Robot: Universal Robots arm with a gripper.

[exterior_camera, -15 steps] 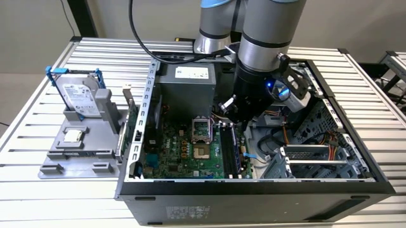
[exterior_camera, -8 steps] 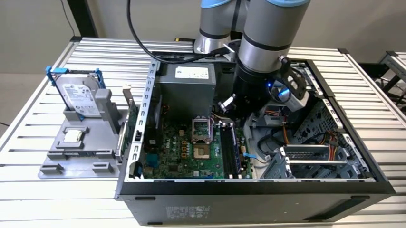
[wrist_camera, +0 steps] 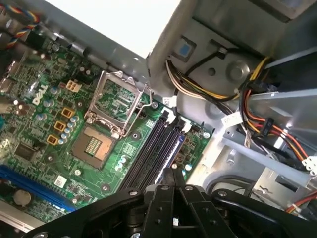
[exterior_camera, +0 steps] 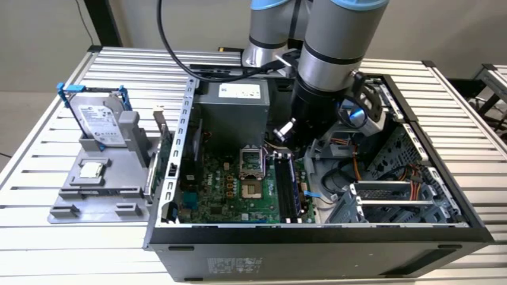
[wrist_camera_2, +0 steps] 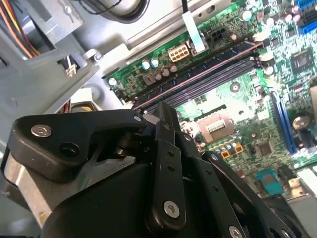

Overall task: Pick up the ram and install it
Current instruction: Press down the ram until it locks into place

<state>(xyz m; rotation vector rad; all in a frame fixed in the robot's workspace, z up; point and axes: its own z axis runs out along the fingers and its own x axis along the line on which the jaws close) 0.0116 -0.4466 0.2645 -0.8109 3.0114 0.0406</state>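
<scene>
At the gripper (exterior_camera: 287, 132), deep inside the open computer case (exterior_camera: 317, 244), the fingers are drawn together into one narrow tip, as the first wrist view shows (wrist_camera: 173, 172); nothing can be seen clamped between them. The second wrist view shows the same black linkage from the side (wrist_camera_2: 166, 108), tip pointing down at the board.

Directly beneath the tip lie the long black memory slots (wrist_camera: 148, 153). The ram (exterior_camera: 290, 178), a thin bluish-dark stick, lies along the slot nearest the gripper, one end under the fingertips and the rest running away from them toward the near wall of the case; in the first wrist view it appears as the bluish strip beside the black slots (wrist_camera: 171, 153). Whether the tip touches it cannot be told.

Just beside the gripper, on the exterior view's left, is the processor socket (exterior_camera: 252, 165) with its metal frame (wrist_camera: 115, 101) swung up, set in the green motherboard (exterior_camera: 225, 193). Behind the gripper stands the grey power supply (exterior_camera: 237, 98); on its other side, bundles of coloured cables (wrist_camera: 257, 109) run through the drive bays.

Well apart from the gripper, outside the case on the exterior view's left, a grey fixture (exterior_camera: 107, 193) on the slatted table (exterior_camera: 40, 237) carries a silver hard drive in a blue frame (exterior_camera: 99, 122) and a small square silver chip (exterior_camera: 92, 170).
</scene>
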